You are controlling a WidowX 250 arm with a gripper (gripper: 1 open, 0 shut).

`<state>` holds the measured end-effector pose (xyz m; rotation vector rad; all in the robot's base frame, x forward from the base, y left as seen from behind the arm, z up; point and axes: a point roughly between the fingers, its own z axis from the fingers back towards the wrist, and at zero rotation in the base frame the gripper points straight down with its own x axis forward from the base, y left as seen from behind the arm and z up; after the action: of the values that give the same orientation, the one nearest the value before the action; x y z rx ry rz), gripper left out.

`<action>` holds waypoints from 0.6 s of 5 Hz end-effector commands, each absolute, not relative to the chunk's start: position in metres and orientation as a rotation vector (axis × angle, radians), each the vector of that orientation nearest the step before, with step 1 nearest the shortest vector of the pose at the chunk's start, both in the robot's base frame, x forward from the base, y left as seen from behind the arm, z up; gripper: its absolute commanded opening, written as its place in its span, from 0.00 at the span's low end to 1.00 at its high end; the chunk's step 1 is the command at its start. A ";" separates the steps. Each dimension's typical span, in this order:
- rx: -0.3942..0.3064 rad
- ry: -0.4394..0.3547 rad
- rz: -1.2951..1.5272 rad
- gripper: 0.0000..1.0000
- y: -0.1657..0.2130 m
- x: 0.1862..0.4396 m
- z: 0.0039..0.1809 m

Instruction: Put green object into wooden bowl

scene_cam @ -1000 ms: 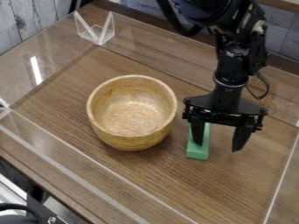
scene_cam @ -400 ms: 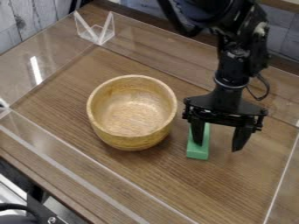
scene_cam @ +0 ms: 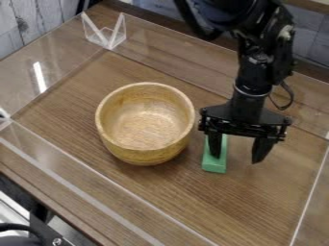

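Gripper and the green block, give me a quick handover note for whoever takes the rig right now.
Tool: open, low over the green block, one finger at or over the block's far end, the other out to its side; no grip on it.
Green block: on the table, just beside the wooden bowl.
Bowl: upright, nothing in it.
Done: tool brought to the block.
Left: grip the block, lift it, put it in the bowl.
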<state>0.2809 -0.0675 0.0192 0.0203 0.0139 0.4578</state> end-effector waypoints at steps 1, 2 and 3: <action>0.102 0.122 0.424 1.00 -0.044 0.258 -0.009; 0.117 0.126 0.388 1.00 -0.032 0.256 -0.008; 0.124 0.138 0.446 1.00 -0.024 0.253 -0.007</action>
<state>0.2696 -0.0365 0.0109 0.0991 0.0597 0.4070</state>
